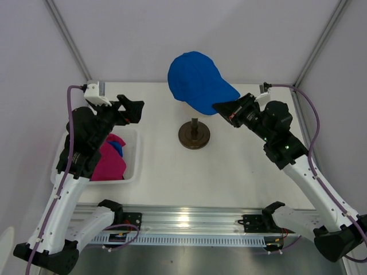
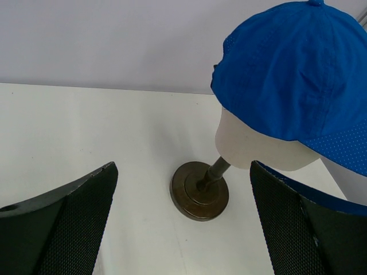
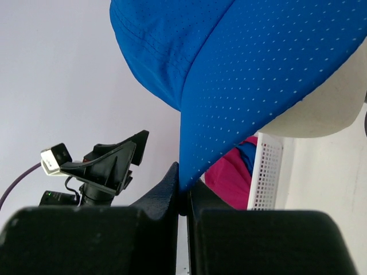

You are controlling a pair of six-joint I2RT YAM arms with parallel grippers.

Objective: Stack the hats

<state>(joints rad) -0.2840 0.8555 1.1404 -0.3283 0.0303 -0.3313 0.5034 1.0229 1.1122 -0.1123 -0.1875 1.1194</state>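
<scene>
Right now the right gripper (image 1: 219, 107) is clamped on the brim of the blue cap (image 1: 198, 80), which sits on the mannequin head (image 2: 252, 146). The left gripper (image 1: 136, 110) hangs wide open and empty. Seat the cap square before letting go. A pink hat (image 1: 109, 163), probably with more under it, lies in the basket (image 1: 136, 160).

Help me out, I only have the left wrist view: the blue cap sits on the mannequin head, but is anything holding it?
Observer: Yes. The right gripper is shut on the brim edge of the blue cap.
Operator: Where are the other hats?
Observer: In the white basket beside the left arm: a pink cap, with part of a second blue cap behind it.
Operator: Where is my left gripper relative to that?
Observer: The left gripper hangs near the basket's far corner, holding nothing.
</scene>
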